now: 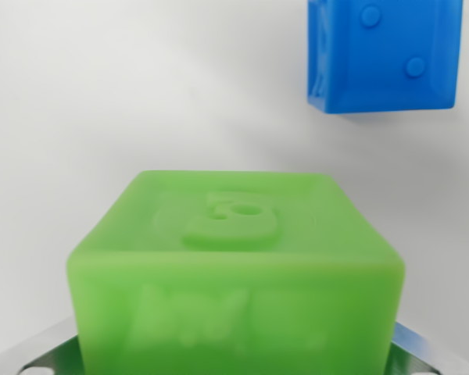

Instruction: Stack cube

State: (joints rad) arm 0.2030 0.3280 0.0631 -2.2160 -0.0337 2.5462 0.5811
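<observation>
- Gripper: only metal parts show, at bottom edge of the wrist view, both sides of green cube. Fingertips not visible; cannot tell if jaws are spread, closed, or pinching the cube.
- Green cube: fills lower centre of view, very close to cam. Top face has raised emblem; front face has embossed marks, blurred. Sits between the metal parts; contact not confirmable.
- Surface: plain white, no other items seen.
- Blue cube: far, upper right of the wrist view, well apart from green cube. Cropped by top edge; two round studs on facing side.
- Judgement: green cube likely the carried/target piece, blue cube the base. Stack not yet done.
- Risk 1: grip unverified; if hold is loose or off-centre, cube may slip or rotate in transit.
- Risk 2: blue cube is offset right; insufficient lateral correction means edge landing, cube tips off.
- Risk 3: descent too low en route may knock blue cube aside.
</observation>
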